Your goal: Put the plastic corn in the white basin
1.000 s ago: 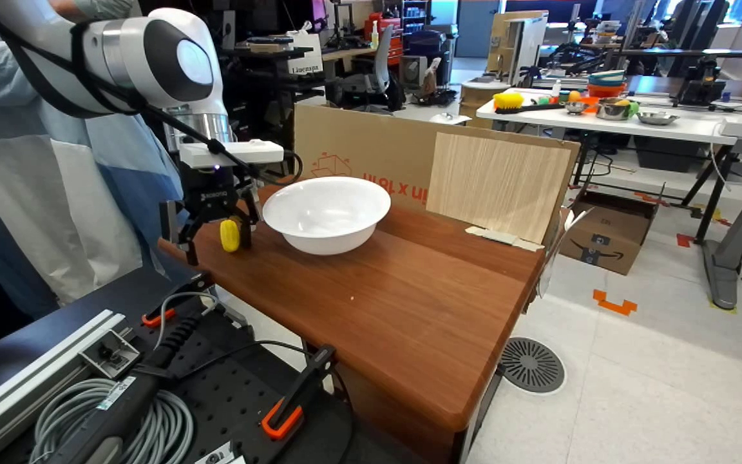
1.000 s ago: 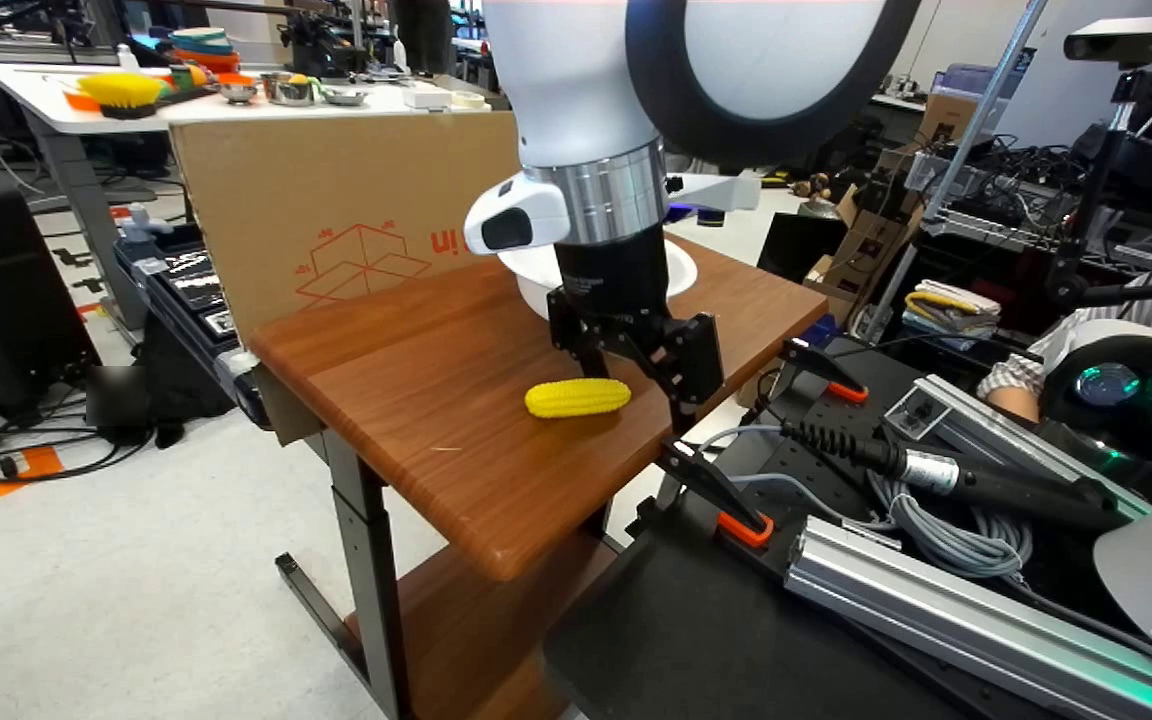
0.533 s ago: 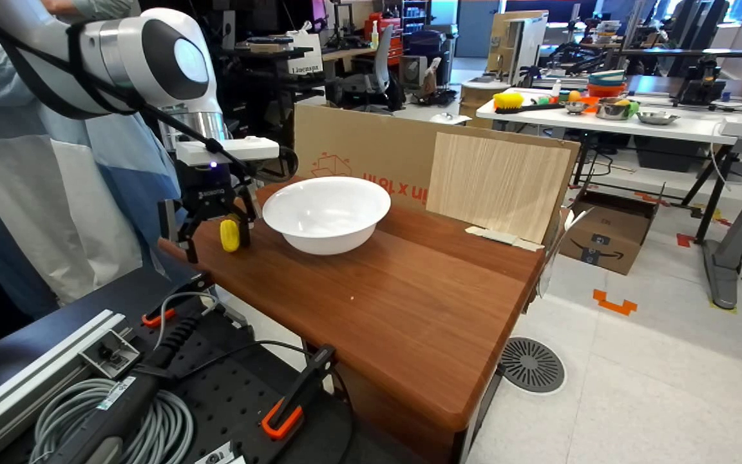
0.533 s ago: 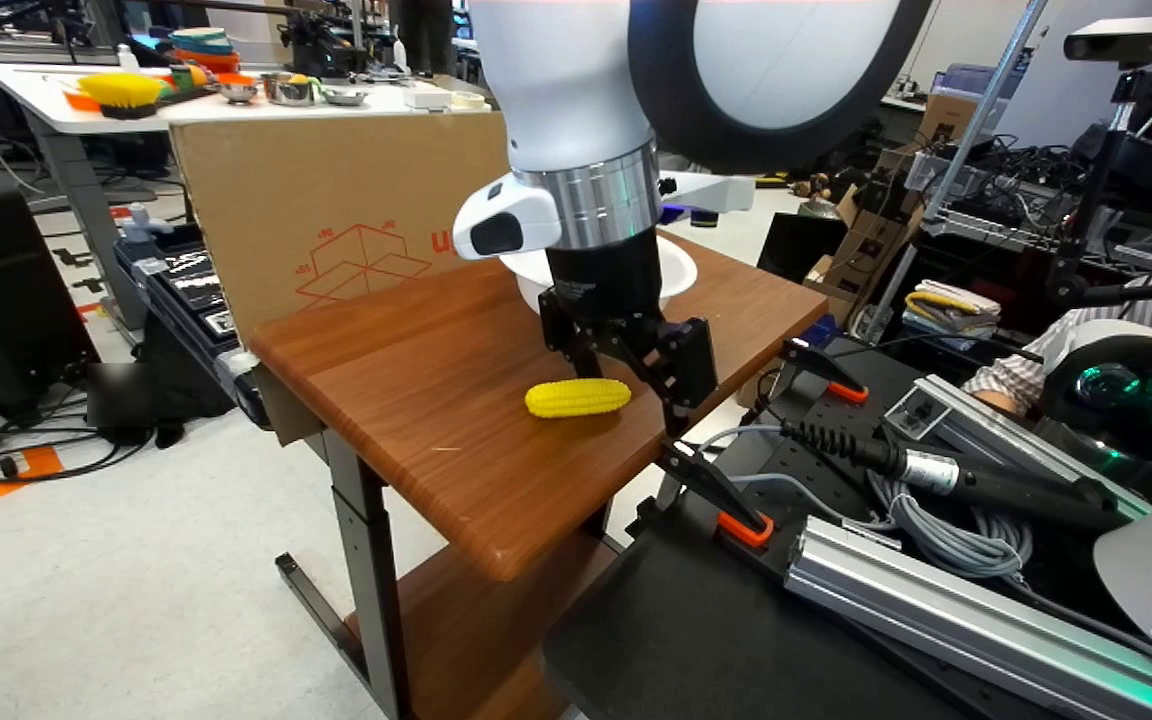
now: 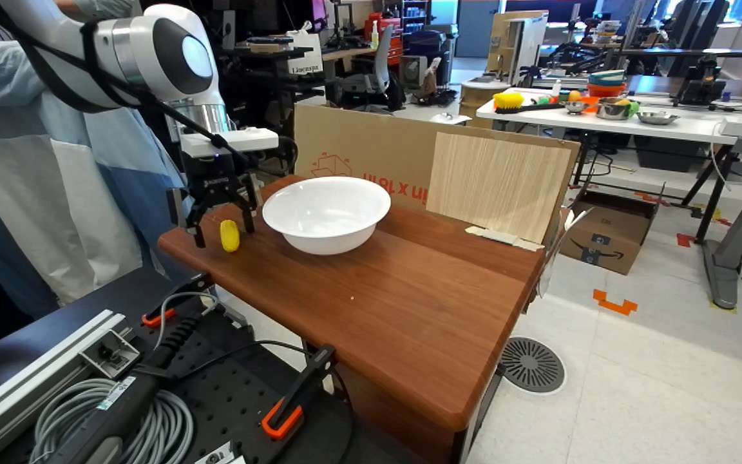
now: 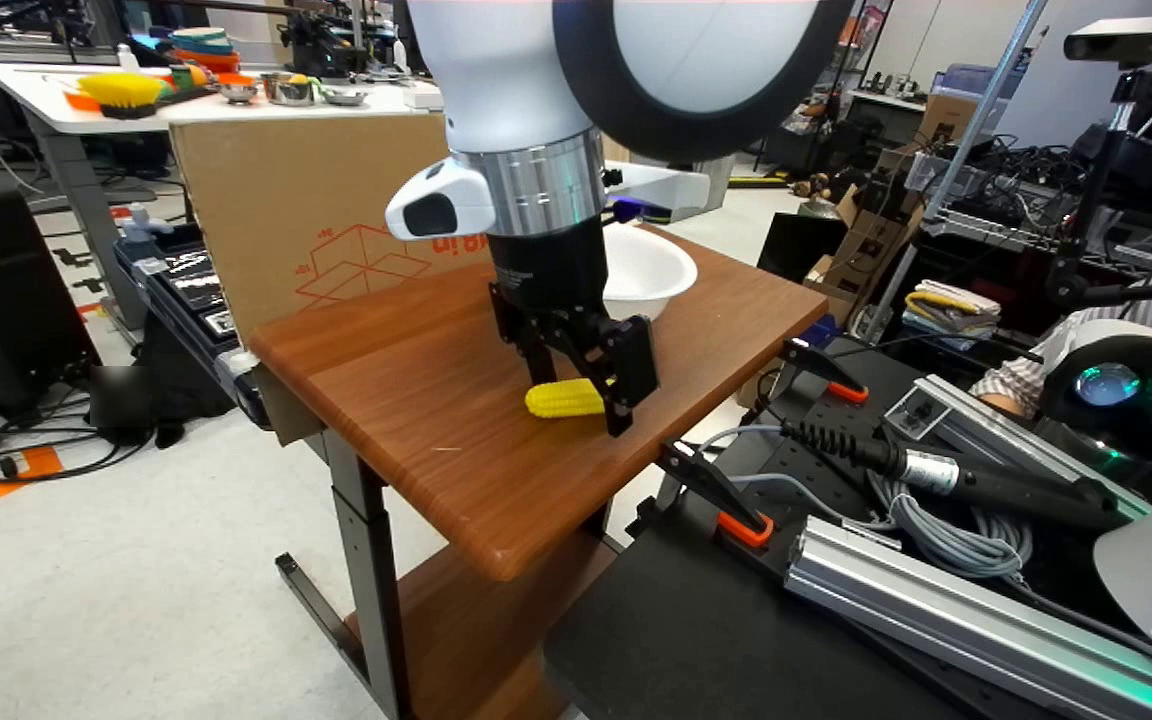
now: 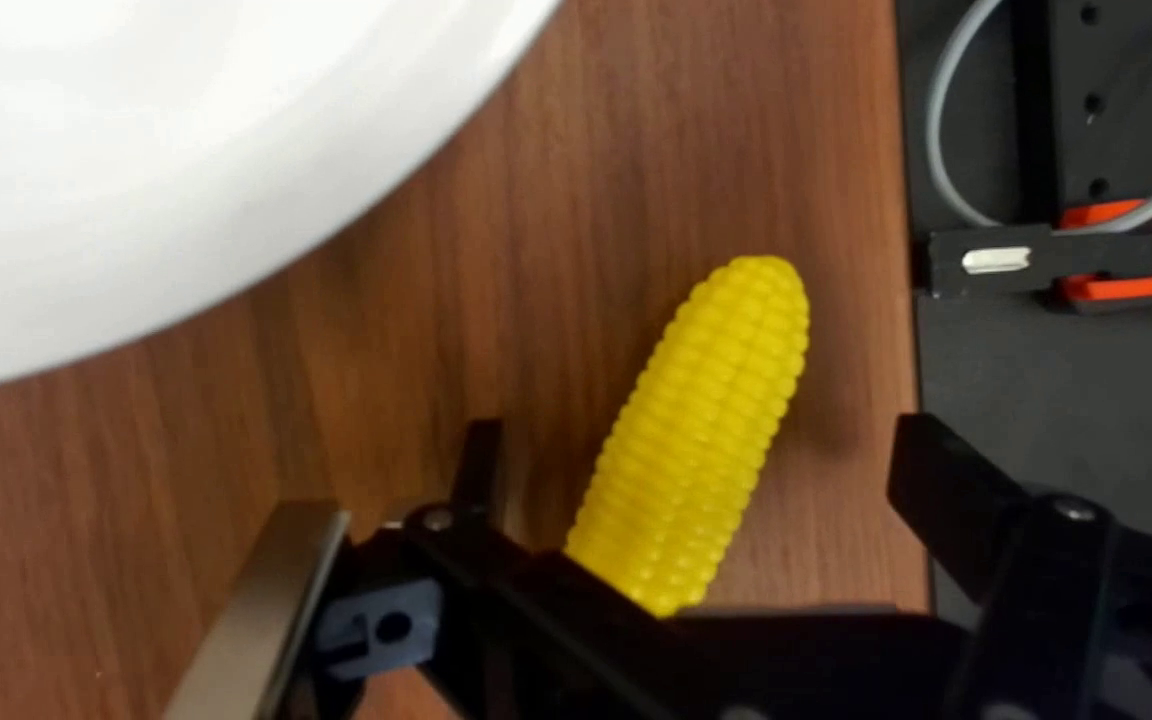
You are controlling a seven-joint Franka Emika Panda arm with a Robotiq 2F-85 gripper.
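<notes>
Corn [image 7: 696,430]: lying loose on the table [image 7: 616,150] between the parted, empty jaws of the gripper [image 5: 225,236], so best to turn square to its slant, sink straight down, then squeeze around the middle.

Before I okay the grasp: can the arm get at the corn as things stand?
Likely yes: the gripper is open, astride the corn, and nothing seen blocks the grasp; the basin sits off to one side.
</notes>
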